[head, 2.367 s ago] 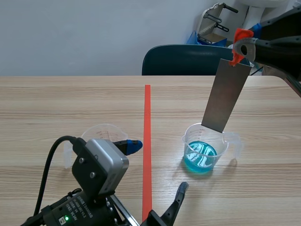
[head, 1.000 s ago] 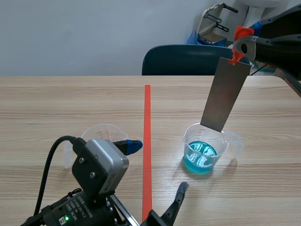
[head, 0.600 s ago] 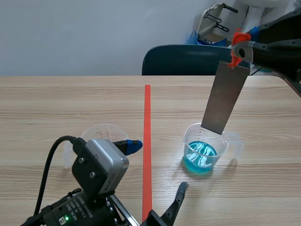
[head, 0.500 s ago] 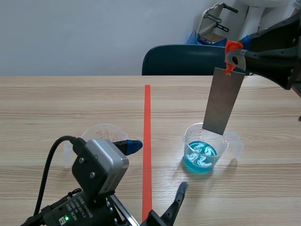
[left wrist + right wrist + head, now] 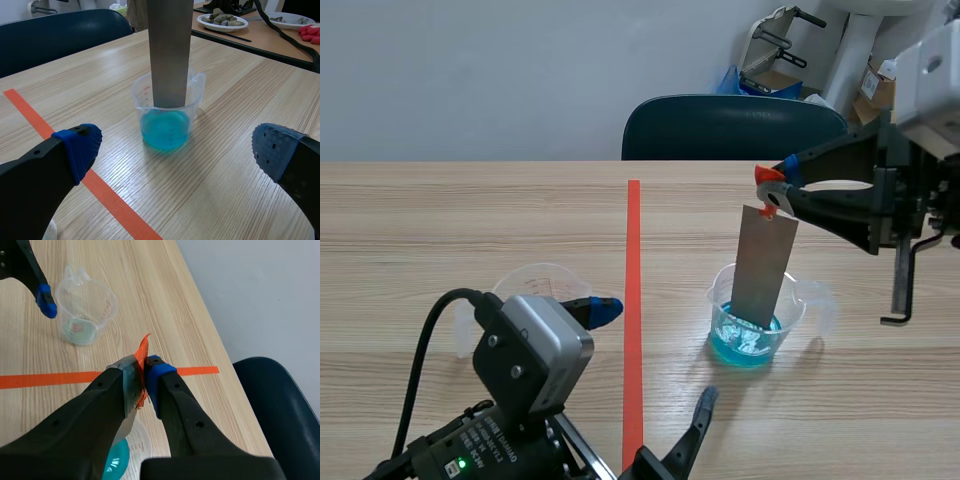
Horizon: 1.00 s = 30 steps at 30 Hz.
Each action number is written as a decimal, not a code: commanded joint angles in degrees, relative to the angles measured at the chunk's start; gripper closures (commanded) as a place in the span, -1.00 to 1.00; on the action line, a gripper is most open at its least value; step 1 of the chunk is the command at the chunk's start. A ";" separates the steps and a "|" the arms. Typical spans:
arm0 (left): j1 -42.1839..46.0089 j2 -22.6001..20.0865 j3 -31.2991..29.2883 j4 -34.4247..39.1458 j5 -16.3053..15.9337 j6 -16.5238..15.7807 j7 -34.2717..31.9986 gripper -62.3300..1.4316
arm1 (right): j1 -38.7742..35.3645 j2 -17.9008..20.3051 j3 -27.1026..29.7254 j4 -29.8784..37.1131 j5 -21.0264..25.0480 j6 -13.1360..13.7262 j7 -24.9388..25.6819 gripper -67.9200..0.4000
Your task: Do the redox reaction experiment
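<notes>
The right pincer (image 5: pixel 770 196) is clamped on the orange-tabbed top edge of a grey metal strip (image 5: pixel 761 270), which hangs with its lower end inside a clear beaker (image 5: pixel 794 312) of blue liquid (image 5: pixel 165 131) on the worktop (image 5: pixel 470 210). The left pincer (image 5: pixel 177 149) gapes wide, holding nothing, with that beaker just ahead of it.

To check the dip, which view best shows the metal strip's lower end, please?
The left wrist view: the metal strip stands inside the beaker, close up. The scene view shows it whole; the right wrist view only its gripped top.
</notes>
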 commanded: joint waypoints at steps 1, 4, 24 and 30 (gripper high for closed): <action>-0.13 0.13 -0.04 0.52 0.07 -0.13 -1.01 -1.00 | 0.79 -1.09 0.63 -1.18 -0.70 0.37 0.66 0.96; -0.13 0.13 -0.04 0.52 0.07 -0.13 -1.01 -1.00 | 0.79 -4.02 0.63 -3.30 -4.55 0.37 0.92 0.96; -0.13 0.13 -0.04 0.52 0.07 -0.13 -1.01 -1.00 | 0.79 -9.79 0.63 -13.29 -20.11 0.37 11.63 0.96; -0.13 0.15 -0.04 0.52 0.07 -0.13 -1.01 -1.00 | 0.79 -9.79 0.63 -13.29 -20.11 0.37 11.65 0.96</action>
